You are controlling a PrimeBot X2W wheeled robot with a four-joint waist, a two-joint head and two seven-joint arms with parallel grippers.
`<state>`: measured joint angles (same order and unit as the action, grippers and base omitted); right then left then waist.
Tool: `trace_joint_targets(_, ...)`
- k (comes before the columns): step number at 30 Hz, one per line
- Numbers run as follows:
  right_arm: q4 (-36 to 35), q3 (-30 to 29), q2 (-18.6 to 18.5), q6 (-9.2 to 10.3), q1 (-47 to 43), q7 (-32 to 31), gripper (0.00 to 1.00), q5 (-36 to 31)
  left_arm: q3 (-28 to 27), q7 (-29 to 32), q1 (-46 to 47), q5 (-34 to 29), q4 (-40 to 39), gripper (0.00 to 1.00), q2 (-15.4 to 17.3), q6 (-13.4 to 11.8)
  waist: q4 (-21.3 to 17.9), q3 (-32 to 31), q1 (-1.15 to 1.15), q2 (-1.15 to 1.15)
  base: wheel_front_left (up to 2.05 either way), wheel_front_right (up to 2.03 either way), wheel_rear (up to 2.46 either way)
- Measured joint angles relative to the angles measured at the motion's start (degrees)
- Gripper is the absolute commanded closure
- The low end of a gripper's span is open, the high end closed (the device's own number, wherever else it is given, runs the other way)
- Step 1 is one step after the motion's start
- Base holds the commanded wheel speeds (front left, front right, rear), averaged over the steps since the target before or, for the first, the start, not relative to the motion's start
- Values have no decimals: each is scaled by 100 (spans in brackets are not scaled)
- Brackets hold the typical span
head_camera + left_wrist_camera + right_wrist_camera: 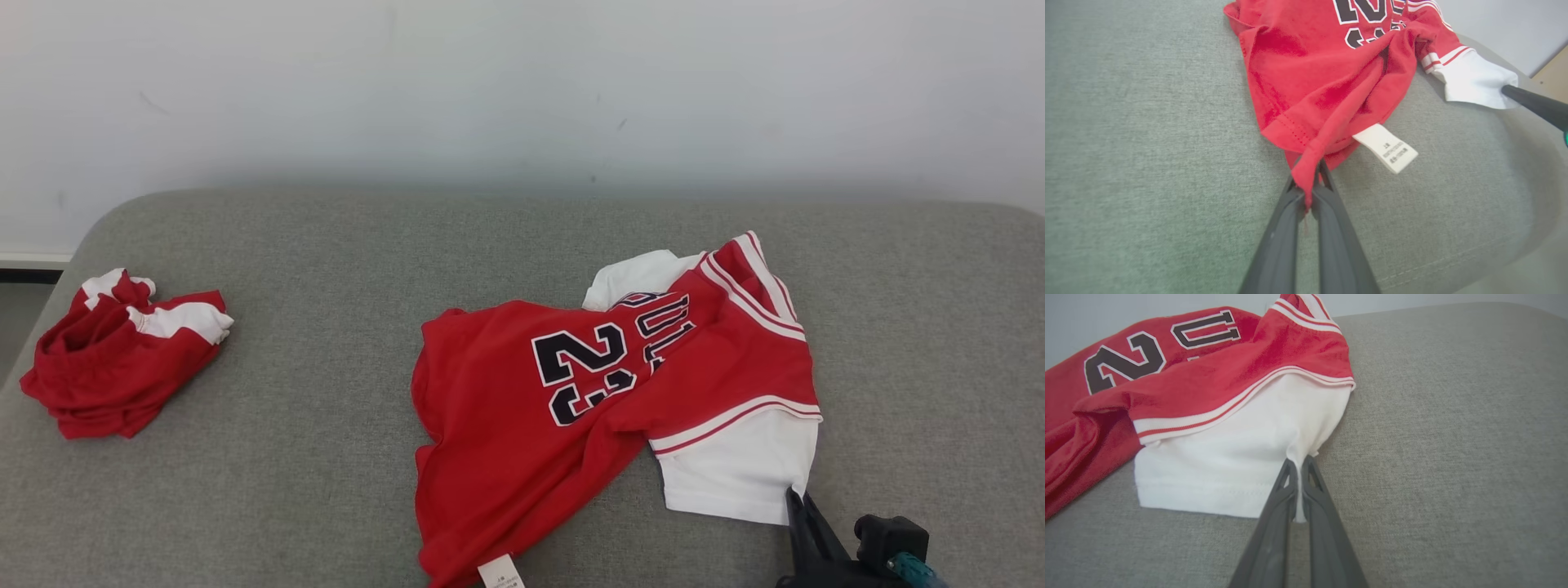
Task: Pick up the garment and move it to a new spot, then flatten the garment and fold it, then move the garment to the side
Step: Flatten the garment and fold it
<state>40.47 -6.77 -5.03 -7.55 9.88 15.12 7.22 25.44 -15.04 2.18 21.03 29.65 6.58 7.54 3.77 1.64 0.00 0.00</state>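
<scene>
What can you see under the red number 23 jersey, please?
The grey cushion bears the jersey; a white sleeve and a care label poke out from beneath its red cloth. Anything else below is covered.

— What's behind?
— A plain white wall [522, 82], softly lit, a few faint marks.
— And below?
— A counter [326, 245] padded in grey woven fabric, rounded corners; a pale skirting board [33, 260] at far left.
</scene>
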Motion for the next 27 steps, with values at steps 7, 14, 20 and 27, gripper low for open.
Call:
trace_joint_targets(7, -1067, 244, -88, 0, -391, 0, 100, 325, -516, 0, -316, -188, -898, 100, 215, 0, -79, -19, 0, 0, 0, 0, 0)
trace_joint_targets(14, -1851, 517, -385, 0, 209, -220, 100, 782, -602, -1, 369, -321, -1638, 100, 813, 0, -181, 98, 0, 0, 0, 0, 0)
trace_joint_targets(20, -2027, 567, -723, 0, 1526, -622, 100, 1028, 124, 81, 2153, -23, -1651, 100, 1752, 1, -199, 438, 0, 0, 0, 0, 0)
trace_joint_targets(27, -1839, 625, -1051, 0, 4125, -1204, 100, 901, 839, 413, 5234, 917, -1391, 100, 2687, 1, -209, 1325, 1, 1, 0, 0, 0)
